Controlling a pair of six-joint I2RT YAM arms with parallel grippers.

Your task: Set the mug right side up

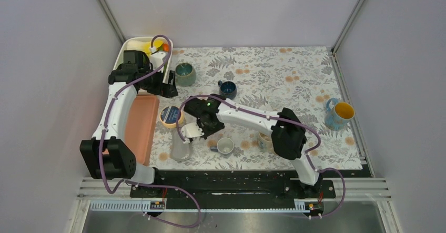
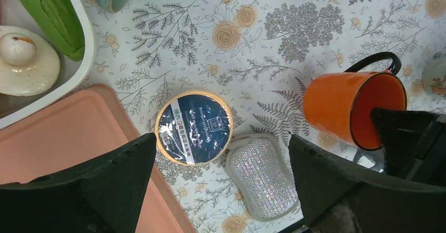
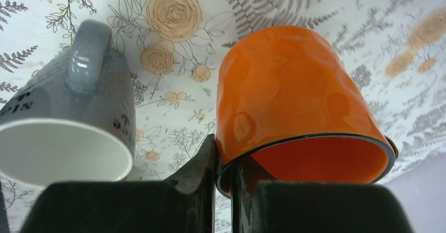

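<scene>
The orange mug [image 3: 286,85] has a black rim and a black handle. It is tilted on its side above the flowered cloth, its mouth toward my right wrist camera. My right gripper [image 3: 223,154] is shut on its rim, one finger inside and one outside. In the left wrist view the mug [image 2: 336,104] lies sideways with its mouth to the right. In the top view my right gripper [image 1: 206,123] hides the mug. My left gripper [image 2: 222,138] is open and empty, hovering behind the tape roll, left of the mug.
A grey mug [image 3: 68,112] lies right beside the orange one. A tape roll [image 2: 194,128], a silvery sponge [image 2: 263,175] and a pink tray [image 1: 141,128] lie to the left. A white bin [image 1: 138,46], a teal mug [image 1: 185,73], a dark blue mug [image 1: 227,89] and a blue-and-yellow mug [image 1: 338,114] stand around.
</scene>
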